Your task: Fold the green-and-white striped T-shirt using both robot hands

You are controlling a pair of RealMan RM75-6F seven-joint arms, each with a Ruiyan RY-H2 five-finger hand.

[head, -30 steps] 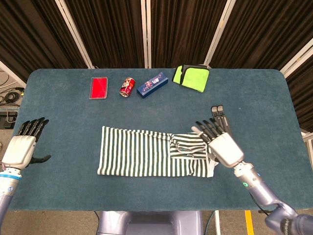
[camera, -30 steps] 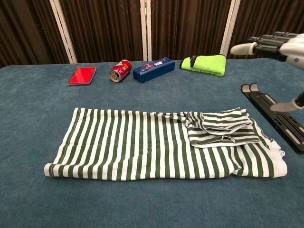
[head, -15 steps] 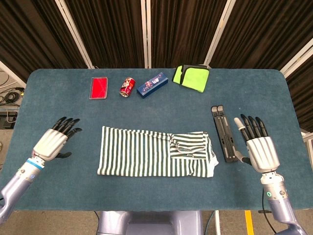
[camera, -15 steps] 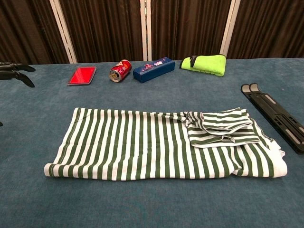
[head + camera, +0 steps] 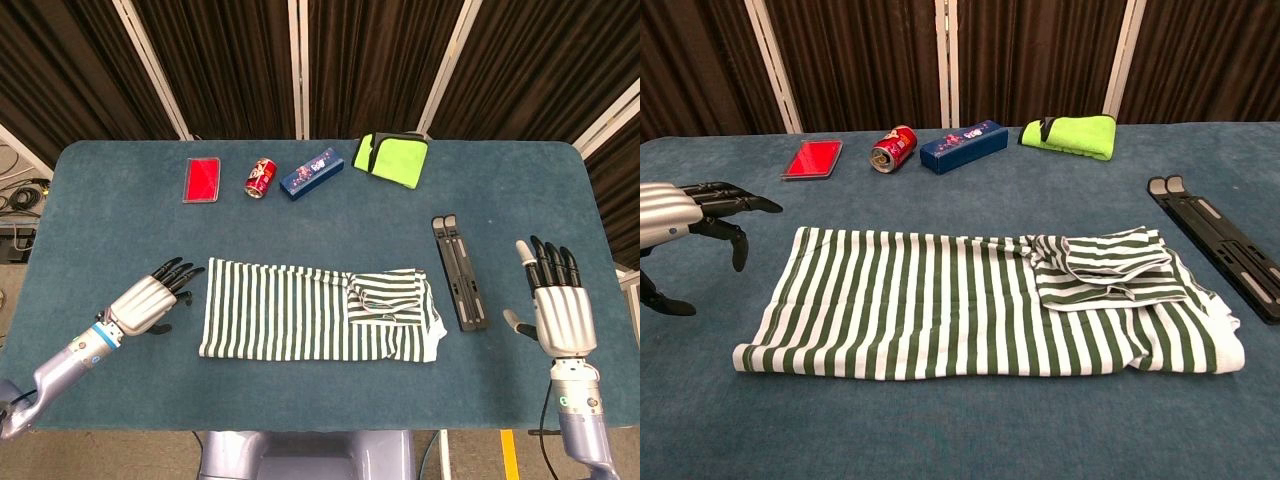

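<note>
The left hand (image 5: 148, 300) hovered low at the left, back up, empty, its dark fingers (image 5: 735, 205) loosely spread and pointing to the right. The right hand (image 5: 560, 310) was raised at the far right, back towards the head camera, empty, fingers straight and slightly apart.

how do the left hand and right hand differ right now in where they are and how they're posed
The left hand sits close beside the green-and-white striped T-shirt, near its left edge, fingers pointing at the cloth; the right hand hovers well off to the shirt's right, beyond the flat black folding stand, fingers pointing up the table. The left hand also shows in the chest view; the right hand does not. Both are open, holding nothing.
</note>
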